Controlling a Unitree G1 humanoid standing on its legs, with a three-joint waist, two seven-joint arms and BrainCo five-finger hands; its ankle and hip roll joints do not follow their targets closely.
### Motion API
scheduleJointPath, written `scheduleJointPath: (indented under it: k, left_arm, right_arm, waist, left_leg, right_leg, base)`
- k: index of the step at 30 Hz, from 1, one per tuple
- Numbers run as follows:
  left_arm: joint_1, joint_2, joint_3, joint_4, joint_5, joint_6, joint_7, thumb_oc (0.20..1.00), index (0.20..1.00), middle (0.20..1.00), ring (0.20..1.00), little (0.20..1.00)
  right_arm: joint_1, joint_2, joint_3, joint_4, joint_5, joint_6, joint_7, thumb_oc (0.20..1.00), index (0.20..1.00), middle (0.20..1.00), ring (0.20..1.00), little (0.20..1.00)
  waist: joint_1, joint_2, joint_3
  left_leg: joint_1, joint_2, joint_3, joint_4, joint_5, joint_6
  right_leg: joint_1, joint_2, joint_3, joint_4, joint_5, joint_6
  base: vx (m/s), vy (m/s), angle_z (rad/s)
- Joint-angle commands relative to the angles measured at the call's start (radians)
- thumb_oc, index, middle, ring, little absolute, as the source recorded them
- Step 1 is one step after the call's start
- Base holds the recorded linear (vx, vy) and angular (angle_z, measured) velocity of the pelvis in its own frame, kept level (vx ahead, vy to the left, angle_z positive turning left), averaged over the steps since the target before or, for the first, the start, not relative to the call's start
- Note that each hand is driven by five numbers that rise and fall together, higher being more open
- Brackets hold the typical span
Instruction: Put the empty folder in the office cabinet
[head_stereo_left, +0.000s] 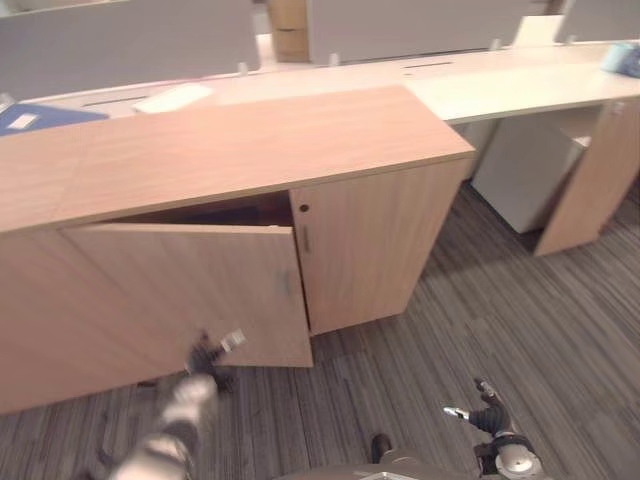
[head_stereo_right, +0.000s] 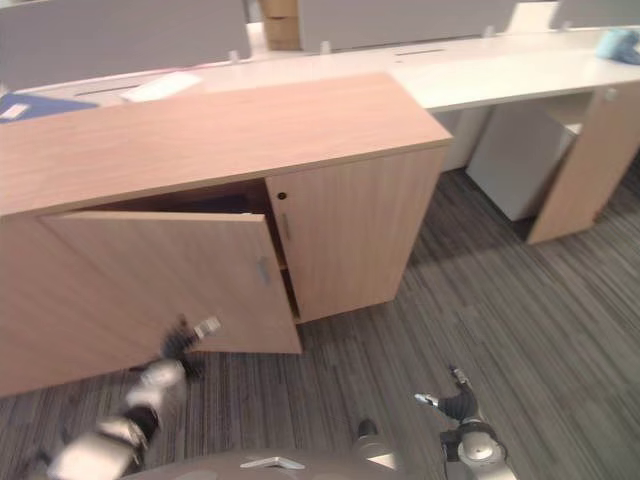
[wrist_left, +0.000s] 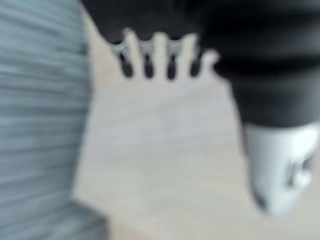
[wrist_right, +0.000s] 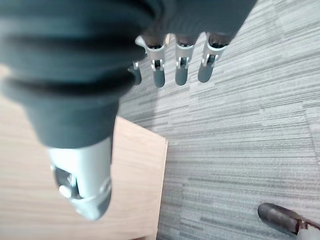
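Observation:
The wooden office cabinet stands before me. Its left door hangs partly open, showing a dark gap at the top, and its right door is closed. A blue folder with a white label lies flat at the far left, behind the cabinet top. My left hand is low in front of the open door's lower edge; its fingers are straight and hold nothing. Over the carpet at the lower right, my right hand hangs with straight, empty fingers.
Behind the cabinet runs a long white desk with grey partition screens, and a white sheet lies on it. A white pedestal unit and a wooden side panel stand to the right. Grey striped carpet covers the floor.

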Motion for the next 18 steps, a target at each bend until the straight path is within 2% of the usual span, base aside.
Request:
scheduleJointPath:
  k: [1, 2, 3, 4, 5, 6, 8, 10, 12, 14, 16, 18]
  left_arm:
    - [-0.11, 0.05, 0.013, 0.103, -0.047, 0.007, -0.086, 1.0, 1.0, 1.0, 1.0, 1.0]
    - [-0.11, 0.05, 0.013, 0.103, -0.047, 0.007, -0.086, 1.0, 1.0, 1.0, 1.0, 1.0]
    - [-0.062, 0.039, 0.018, 0.106, -0.073, 0.02, -0.099, 1.0, 1.0, 1.0, 1.0, 1.0]
    - [0.001, 0.032, 0.033, 0.122, -0.014, 0.047, -0.136, 1.0, 1.0, 1.0, 1.0, 1.0]
    - [0.001, 0.032, 0.033, 0.122, -0.014, 0.047, -0.136, 1.0, 1.0, 1.0, 1.0, 1.0]
    - [0.046, 0.029, 0.031, 0.145, 0.029, 0.074, -0.151, 1.0, 1.0, 1.0, 1.0, 1.0]
    - [0.101, 0.032, 0.038, 0.181, 0.072, 0.078, -0.168, 1.0, 1.0, 1.0, 1.0, 1.0]
    - [0.139, 0.047, 0.05, 0.211, 0.071, 0.068, -0.196, 1.0, 1.0, 1.0, 1.0, 1.0]
    - [0.145, 0.053, 0.05, 0.212, 0.077, 0.067, -0.206, 1.0, 1.0, 1.0, 1.0, 1.0]
    - [0.143, 0.053, 0.044, 0.214, 0.07, 0.051, -0.23, 1.0, 1.0, 1.0, 1.0, 1.0]
    - [0.143, 0.052, 0.042, 0.215, 0.063, 0.046, -0.234, 1.0, 1.0, 1.0, 1.0, 1.0]
    - [0.14, 0.056, 0.04, 0.195, 0.02, 0.052, -0.243, 1.0, 1.0, 1.0, 1.0, 1.0]
  right_arm:
    - [-0.116, -0.017, -0.01, 0.073, -0.017, 0.02, 0.009, 1.0, 1.0, 1.0, 1.0, 1.0]
    - [-0.116, -0.017, -0.01, 0.073, -0.017, 0.02, 0.009, 1.0, 1.0, 1.0, 1.0, 1.0]
    - [-0.121, -0.004, -0.014, 0.092, -0.02, 0.03, 0.016, 1.0, 1.0, 1.0, 1.0, 1.0]
    - [-0.129, 0.019, -0.022, 0.132, -0.015, 0.037, 0.035, 1.0, 1.0, 1.0, 1.0, 1.0]
    - [-0.129, 0.019, -0.022, 0.132, -0.015, 0.037, 0.035, 1.0, 1.0, 1.0, 1.0, 1.0]
    - [-0.133, 0.035, -0.028, 0.167, -0.001, 0.037, 0.055, 1.0, 1.0, 1.0, 1.0, 1.0]
    - [-0.14, 0.057, -0.033, 0.202, -0.007, 0.048, 0.082, 1.0, 1.0, 1.0, 1.0, 1.0]
    - [-0.141, 0.08, -0.032, 0.258, 0.023, 0.04, 0.09, 1.0, 1.0, 1.0, 1.0, 1.0]
    - [-0.144, 0.085, -0.034, 0.28, 0.04, 0.036, 0.09, 1.0, 1.0, 1.0, 1.0, 1.0]
    - [-0.162, 0.092, -0.033, 0.326, 0.049, 0.018, 0.102, 1.0, 1.0, 1.0, 1.0, 1.0]
    - [-0.166, 0.092, -0.03, 0.332, 0.053, 0.017, 0.106, 1.0, 1.0, 1.0, 1.0, 1.0]
    - [-0.184, 0.085, -0.017, 0.34, 0.06, 0.053, 0.131, 1.0, 1.0, 1.0, 1.0, 1.0]
  waist:
    - [0.022, 0.024, 0.074]
    - [0.022, 0.024, 0.074]
    - [0.04, 0.021, 0.077]
    - [0.071, 0.016, 0.081]
    - [0.071, 0.016, 0.081]
    - [0.097, 0.012, 0.084]
    - [0.123, 0.009, 0.086]
    - [0.133, 0.01, 0.084]
    - [0.135, 0.014, 0.08]
    - [0.144, 0.019, 0.074]
    - [0.146, 0.019, 0.075]
    - [0.156, 0.02, 0.074]
  left_leg:
    - [0.021, 0.007, -0.12, 0.011, -0.14, 0.036]
    - [0.021, 0.007, -0.12, 0.011, -0.14, 0.036]
    - [0.021, 0.001, -0.133, 0.012, -0.144, 0.042]
    - [0.019, -0.007, -0.152, 0.013, -0.147, 0.05]
    - [0.019, -0.007, -0.152, 0.013, -0.147, 0.05]
    - [0.015, -0.013, -0.165, 0.012, -0.148, 0.057]
    - [0.01, -0.019, -0.186, 0.011, -0.153, 0.07]
    - [-0.01, -0.021, -0.241, 0.006, -0.144, 0.093]
    - [-0.013, -0.022, -0.266, 0.003, -0.143, 0.097]
    - [-0.023, -0.027, -0.306, 0.003, -0.139, 0.098]
    - [-0.023, -0.028, -0.311, 0.005, -0.14, 0.096]
    - [-0.021, -0.027, -0.333, 0.003, -0.129, 0.083]
  right_leg:
    - [0.039, -0.038, -0.055, 0.007, -0.102, 0.064]
    - [0.039, -0.038, -0.055, 0.007, -0.102, 0.064]
    - [0.043, -0.043, -0.065, 0.008, -0.1, 0.066]
    - [0.05, -0.056, -0.084, 0.01, -0.094, 0.071]
    - [0.05, -0.056, -0.084, 0.01, -0.094, 0.071]
    - [0.057, -0.07, -0.105, 0.015, -0.086, 0.079]
    - [0.052, -0.082, -0.115, 0.045, -0.094, 0.086]
    - [0.026, -0.046, -0.063, 0.106, -0.134, 0.053]
    - [0.023, -0.021, -0.041, 0.136, -0.167, 0.035]
    - [0.019, 0.024, -0.025, 0.168, -0.21, 0.003]
    - [0.022, 0.029, -0.029, 0.166, -0.213, -0.002]
    - [0.049, 0.055, -0.032, 0.13, -0.208, -0.021]
  base:
    - [-0.08, 0.014, 0.15]
    - [-0.12, 0.024, 0.56]
    - [-0.09, 0.014, 0.57]
    - [-0.09, 0.014, 0.57]
    - [-0.11, -0.013, 0.35]
    - [-0.09, -0.039, 0.23]
    - [-0.15, -0.097, 0.34]
    - [-0.15, -0.179, 0.33]
    - [-0.06, -0.136, 0.68]
    - [-0.1, -0.216, 0.71]
    - [-0.05, -0.16, 0.25]
    - [-0.08, -0.244, 0.41]
